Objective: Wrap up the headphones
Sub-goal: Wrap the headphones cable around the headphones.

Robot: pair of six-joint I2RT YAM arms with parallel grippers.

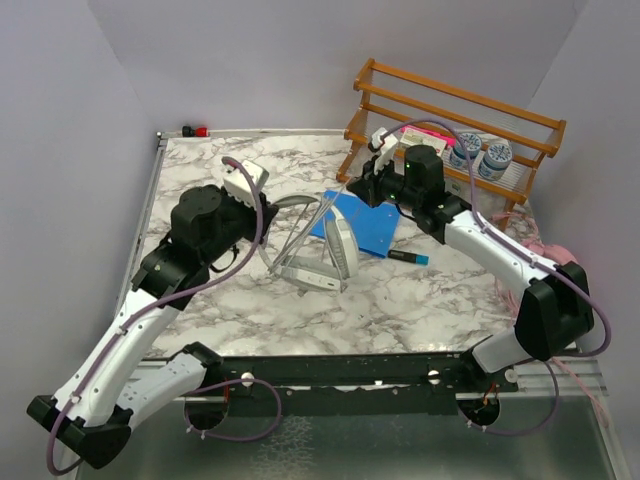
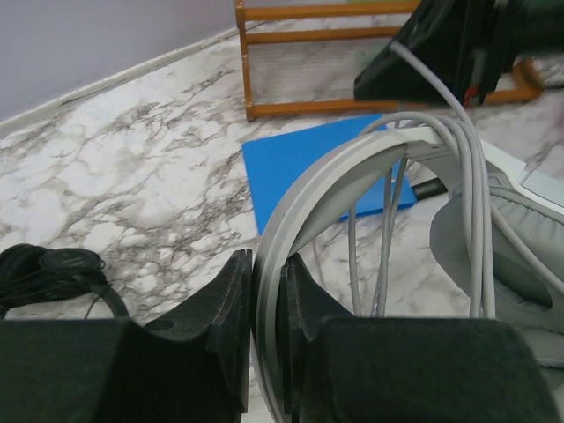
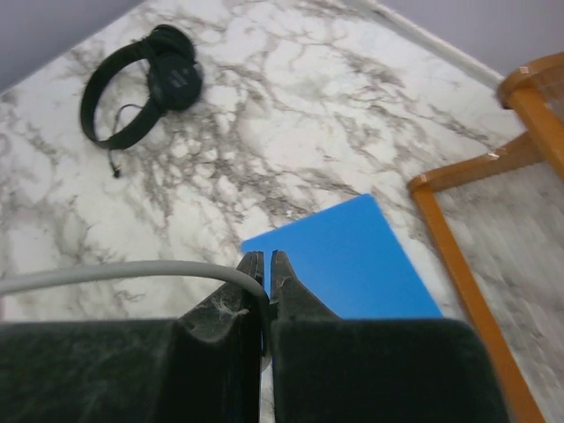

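Observation:
The grey-white headphones (image 1: 342, 247) are held above the middle of the table, partly over a blue sheet (image 1: 372, 228). My left gripper (image 2: 266, 291) is shut on their grey headband (image 2: 352, 167), which stands between its pads. Loops of grey cable (image 2: 467, 176) hang over the band near an ear cup (image 2: 502, 256). My right gripper (image 3: 267, 264) is shut on the grey cable (image 3: 115, 271), held above the blue sheet (image 3: 352, 256). In the top view the left gripper (image 1: 265, 215) is left of the headphones and the right gripper (image 1: 358, 186) behind them. Black headphones (image 3: 141, 84) lie flat further left. Pink headphones (image 1: 545, 243) show partly behind the right arm.
A wooden rack (image 1: 450, 120) stands at the back right with two cans (image 1: 480, 153) on it. A dark pen with a cyan tip (image 1: 408, 257) lies right of the blue sheet. A small red object (image 1: 195, 131) sits at the back left corner.

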